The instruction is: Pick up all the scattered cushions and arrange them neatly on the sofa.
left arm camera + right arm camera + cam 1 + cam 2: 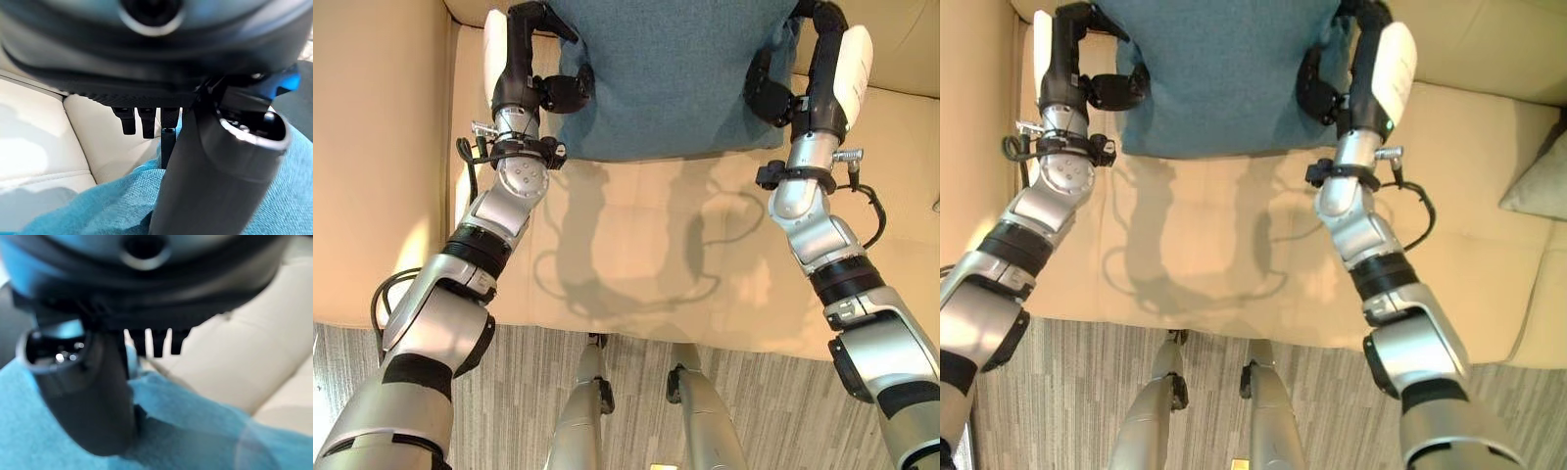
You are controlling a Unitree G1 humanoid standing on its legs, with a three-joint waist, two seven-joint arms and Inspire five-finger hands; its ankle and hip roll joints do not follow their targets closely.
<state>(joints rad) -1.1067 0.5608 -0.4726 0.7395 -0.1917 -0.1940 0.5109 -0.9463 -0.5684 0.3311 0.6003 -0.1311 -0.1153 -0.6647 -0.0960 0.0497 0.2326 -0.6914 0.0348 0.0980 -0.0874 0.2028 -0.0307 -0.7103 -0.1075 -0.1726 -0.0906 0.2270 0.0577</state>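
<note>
Left hand (533, 69) and right hand (803, 69) clamp the cushion (671, 73) between them, well above the sofa (636, 255) seat.

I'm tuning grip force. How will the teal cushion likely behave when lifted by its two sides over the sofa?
The teal cushion looks soft and probably light: its woven fabric bunches around the left robot hand. Pinched at opposite edges by that and the right robot hand, its middle may sag. The rough weave seems unlikely to slip. If released, it should flop onto the sofa, not roll.
</note>
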